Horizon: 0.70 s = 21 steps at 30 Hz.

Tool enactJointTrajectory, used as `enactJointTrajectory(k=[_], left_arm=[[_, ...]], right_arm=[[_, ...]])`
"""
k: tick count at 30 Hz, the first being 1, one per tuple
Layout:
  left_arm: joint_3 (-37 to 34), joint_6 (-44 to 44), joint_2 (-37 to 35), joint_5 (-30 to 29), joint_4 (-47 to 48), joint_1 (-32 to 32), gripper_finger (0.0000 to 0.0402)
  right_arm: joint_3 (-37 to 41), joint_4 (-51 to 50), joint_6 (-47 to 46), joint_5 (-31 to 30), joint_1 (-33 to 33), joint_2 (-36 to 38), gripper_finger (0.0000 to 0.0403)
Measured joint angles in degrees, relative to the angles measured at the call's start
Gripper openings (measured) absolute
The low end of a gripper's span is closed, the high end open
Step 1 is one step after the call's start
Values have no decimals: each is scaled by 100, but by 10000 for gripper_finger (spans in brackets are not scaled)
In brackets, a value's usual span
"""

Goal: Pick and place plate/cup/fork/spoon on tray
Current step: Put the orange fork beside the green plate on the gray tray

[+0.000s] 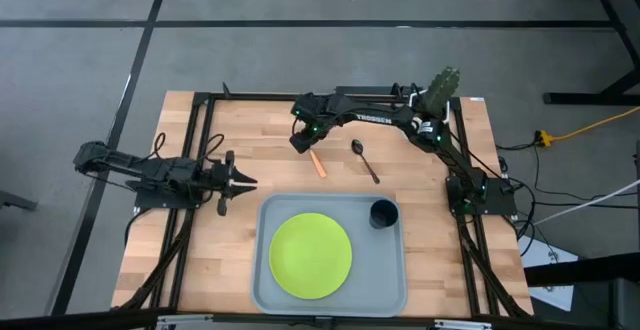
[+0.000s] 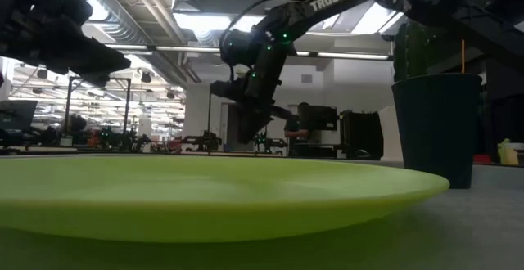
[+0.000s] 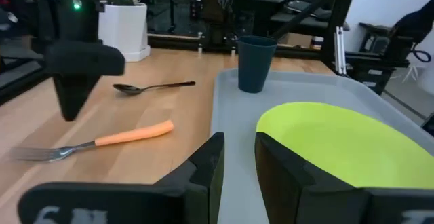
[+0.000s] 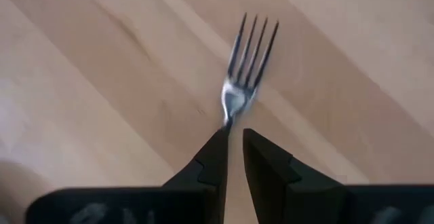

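Note:
The orange-handled fork [image 1: 318, 163] lies flat on the wooden table just beyond the tray, with the dark spoon [image 1: 366, 162] beside it. The grey-blue tray [image 1: 264, 270] holds the lime-green plate [image 1: 310, 255] and the black cup [image 1: 384, 214]. My right gripper [image 4: 234, 134] hangs above the fork's tine end [image 4: 245, 61], pointing steeply down. Its fingers are a narrow gap apart with nothing between them. In the left wrist view it [image 3: 71, 112] is clear of the fork [image 3: 129, 136]. My left gripper [image 1: 250, 180] waits level at the tray's left side, a little open.
A white pot with a green cactus [image 1: 445, 90] stands at the table's far right corner, behind the right arm. A black frame rail runs along the table's far and side edges. Bare wood lies between the fork and the left arm.

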State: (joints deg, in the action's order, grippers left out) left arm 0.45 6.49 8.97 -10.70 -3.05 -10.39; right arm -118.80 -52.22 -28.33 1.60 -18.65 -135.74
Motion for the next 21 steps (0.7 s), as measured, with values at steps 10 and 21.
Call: enactJointTrajectory(k=[10, 21], left_arm=[[-2, -93, 0, 666, 90, 458, 76], [-2, -74, 0, 946, 131, 492, 76]], right_arm=[[22, -367, -148, -399, 367, -78, 53], [58, -320, -322, -504, 500, -121, 53]])
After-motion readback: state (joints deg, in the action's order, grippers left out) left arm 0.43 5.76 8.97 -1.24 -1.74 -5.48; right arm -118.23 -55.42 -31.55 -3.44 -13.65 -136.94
